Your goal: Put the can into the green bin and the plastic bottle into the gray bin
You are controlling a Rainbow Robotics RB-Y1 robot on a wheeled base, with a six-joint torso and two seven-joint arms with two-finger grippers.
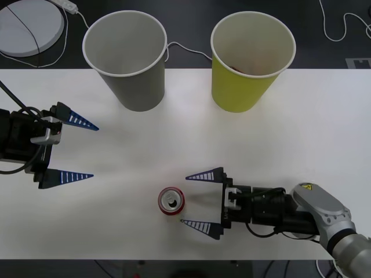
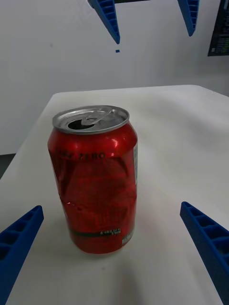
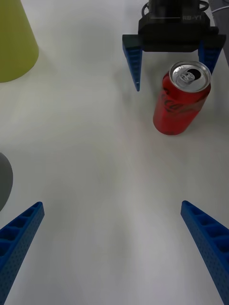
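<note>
Front view shows the can upright on the white surface, just beside the spread fingertips of the right end effector, whose arm lies low, pointing leftward. Left end effector hovers spread, well apart, near the gray bin; the green bin stands beside it.

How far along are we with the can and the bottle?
Nothing looks finished. The can stands upright on the table, outside the green bin. In hand: the right pincer is open, level with the can and just short of it, not touching. The left pincer is open near the table's left edge, away from the can. Left: grasp the can and drop it in the green bin. Something reddish lies inside that bin, unclear what. The gray bin looks empty.
</note>
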